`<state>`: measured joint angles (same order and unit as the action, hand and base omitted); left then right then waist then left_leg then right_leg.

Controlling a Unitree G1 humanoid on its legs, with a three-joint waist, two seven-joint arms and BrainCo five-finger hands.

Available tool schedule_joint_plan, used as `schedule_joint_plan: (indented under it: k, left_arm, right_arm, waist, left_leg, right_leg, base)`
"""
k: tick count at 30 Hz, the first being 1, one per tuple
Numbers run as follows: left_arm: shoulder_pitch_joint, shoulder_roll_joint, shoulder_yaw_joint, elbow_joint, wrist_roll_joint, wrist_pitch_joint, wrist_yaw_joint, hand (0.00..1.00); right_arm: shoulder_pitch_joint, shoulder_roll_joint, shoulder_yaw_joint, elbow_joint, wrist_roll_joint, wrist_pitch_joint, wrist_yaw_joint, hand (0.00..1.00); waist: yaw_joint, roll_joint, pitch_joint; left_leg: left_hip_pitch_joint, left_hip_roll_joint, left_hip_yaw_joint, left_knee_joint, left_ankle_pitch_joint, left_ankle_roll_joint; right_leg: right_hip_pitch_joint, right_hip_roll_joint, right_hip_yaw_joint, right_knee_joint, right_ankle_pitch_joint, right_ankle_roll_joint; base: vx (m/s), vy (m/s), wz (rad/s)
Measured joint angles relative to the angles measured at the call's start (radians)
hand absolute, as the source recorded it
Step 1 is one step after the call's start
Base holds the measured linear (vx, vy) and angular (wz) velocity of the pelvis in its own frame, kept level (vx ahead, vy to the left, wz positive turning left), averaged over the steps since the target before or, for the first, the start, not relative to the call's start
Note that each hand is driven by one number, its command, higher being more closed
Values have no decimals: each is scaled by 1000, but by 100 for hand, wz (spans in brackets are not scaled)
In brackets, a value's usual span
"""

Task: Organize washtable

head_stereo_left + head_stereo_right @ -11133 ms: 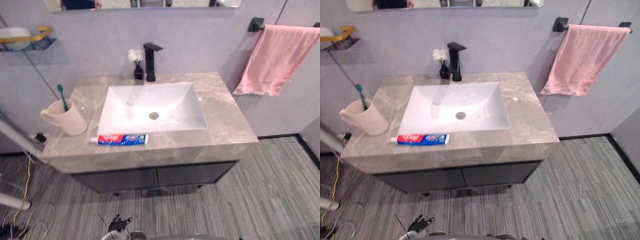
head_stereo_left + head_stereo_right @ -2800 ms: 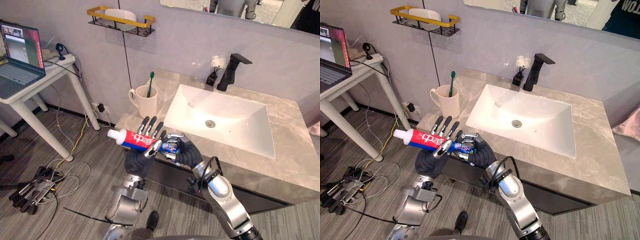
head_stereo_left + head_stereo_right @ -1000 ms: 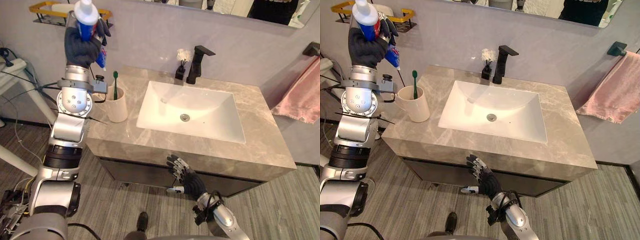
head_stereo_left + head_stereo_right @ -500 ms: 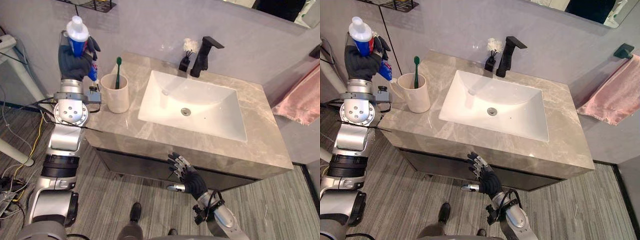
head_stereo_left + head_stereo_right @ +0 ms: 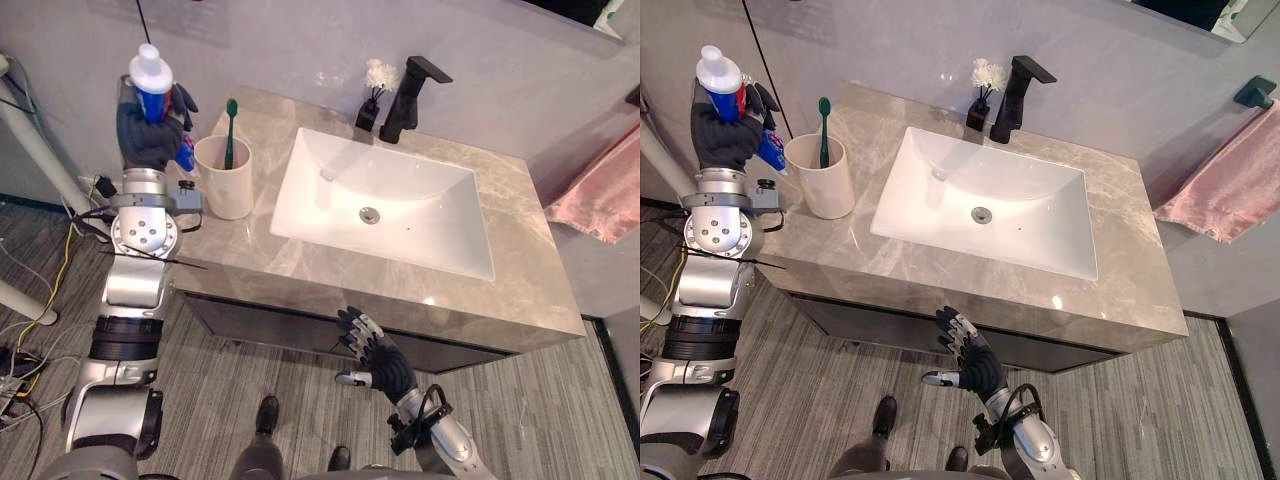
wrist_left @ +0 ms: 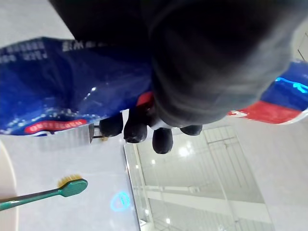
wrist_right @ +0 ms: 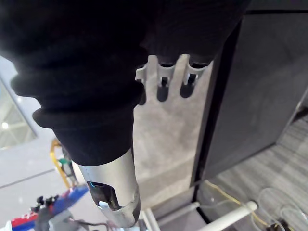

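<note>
Left hand (image 5: 148,135) is raised off the left end of the surface (image 5: 520,290), above its edge, fingers clenched around the toothpaste tube (image 5: 154,92). The tube stands roughly upright with its white cap on top. In the left wrist view the dark fingertips (image 6: 135,130) wrap across the blue-and-red tube body.

Just right of that hand is a cream cup (image 5: 228,185), standing on the surface's left end with a green toothbrush (image 5: 230,125) in it, bristle end up. The tube is near the cup but not in it and not touching it.

The white sink (image 5: 400,200) takes up the middle of the surface. At the back edge are a black faucet (image 5: 412,95) and, just to its left, a small dark vase with white flowers (image 5: 372,95).

Right hand (image 5: 380,360) is low in front of the dark cabinet front (image 5: 300,325), below the surface edge. Its fingers are spread and relaxed, and it is grasping nothing.

A pink towel (image 5: 600,185) hangs on the wall at far right.
</note>
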<state>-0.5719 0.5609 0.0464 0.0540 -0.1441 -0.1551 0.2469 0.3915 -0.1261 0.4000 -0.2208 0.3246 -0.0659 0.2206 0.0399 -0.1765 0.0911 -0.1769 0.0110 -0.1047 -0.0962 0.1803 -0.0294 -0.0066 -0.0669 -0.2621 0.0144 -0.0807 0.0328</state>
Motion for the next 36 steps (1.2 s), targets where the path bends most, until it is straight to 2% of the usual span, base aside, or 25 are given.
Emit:
schedule_joint_plan:
  k: [6,13,22,36]
  left_arm:
    - [-88,5,-15,-5,66,1,17,100]
    - [-130,47,-19,-14,118,-1,19,100]
    - [-157,49,-31,-14,117,-1,20,100]
    - [-163,36,-84,-12,105,-2,16,100]
  right_arm:
    - [0,0,2,0,-1,-5,1,0]
    - [-1,1,6,0,-2,-6,3,0]
    - [0,-1,28,0,-2,-6,3,0]
    - [0,-1,41,0,-2,-6,3,0]
  waist:
    - [-1,3,2]
    - [-6,3,2]
    - [-27,4,3]
    - [-27,6,4]
  left_leg:
    - [0,-1,1,0,0,0]
    - [0,-2,1,0,0,0]
    - [0,-10,2,0,-1,1]
    - [1,-9,16,0,-3,3]
  right_leg:
    - [0,-1,0,0,-5,-8]
    - [0,-2,0,-1,-5,-8]
    - [0,-4,1,-1,-5,-8]
    - [-4,-5,10,0,-4,-8]
  base:
    - [0,0,0]
    - [0,0,0]
    - [0,0,0]
    - [0,0,-2]
